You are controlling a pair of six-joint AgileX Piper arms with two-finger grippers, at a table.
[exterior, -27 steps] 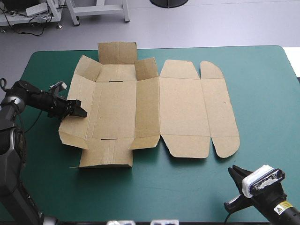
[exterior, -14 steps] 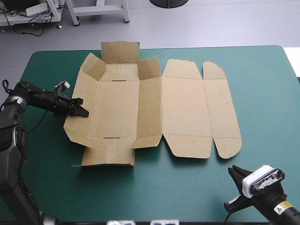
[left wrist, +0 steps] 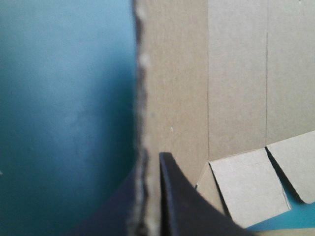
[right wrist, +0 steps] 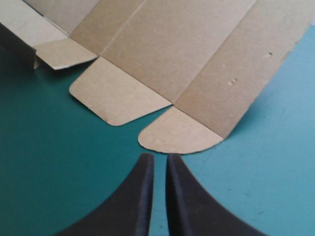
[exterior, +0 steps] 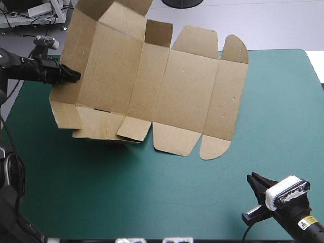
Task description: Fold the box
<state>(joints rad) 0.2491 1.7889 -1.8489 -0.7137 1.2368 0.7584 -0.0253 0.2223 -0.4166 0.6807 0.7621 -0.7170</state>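
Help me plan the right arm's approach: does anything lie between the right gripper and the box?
Nothing visible does. Only bare teal-green cover lies between the right gripper and the nearest rounded flap of the box. The left gripper is shut on the box's left edge, and the sheet is tilted up.

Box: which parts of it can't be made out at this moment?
- High view: top flaps of the box run off the upper edge; its back face is turned away.
- Left wrist view: the gripped edge is blurred; the sheet partly hides one of the left jaws.
- Right wrist view: only near flaps and parts of the main panels show; the rest is cut off.
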